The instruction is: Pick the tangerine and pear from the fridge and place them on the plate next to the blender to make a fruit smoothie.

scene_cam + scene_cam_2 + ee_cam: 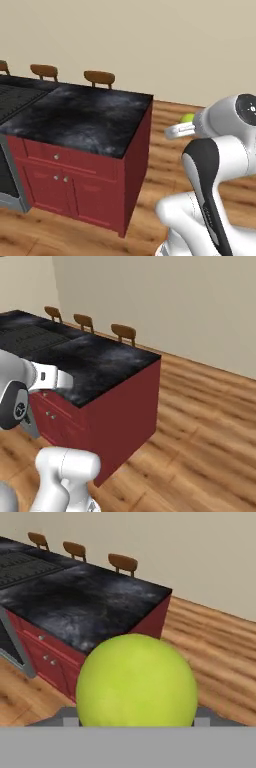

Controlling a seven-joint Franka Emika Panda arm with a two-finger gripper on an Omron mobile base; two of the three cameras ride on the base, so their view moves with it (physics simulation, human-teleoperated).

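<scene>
The pear [135, 679], a yellow-green ball, looms large in the lower middle of the hand view, held between the finger tips. My gripper [184, 124] is shut on it, out over the wooden floor to the right of the island's corner. From the left base view the pear [188, 118] peeks out as a small green ball just behind the white hand. The tangerine, fridge, plate and blender are out of view.
A kitchen island [80, 117] with a black stone top and red cabinet fronts stands to the left and ahead. A dark cooktop [12, 100] is set in its left part. Three wooden stools [99, 77] line its far side. Bare wooden floor [205, 421] stretches to the right, up to a beige wall.
</scene>
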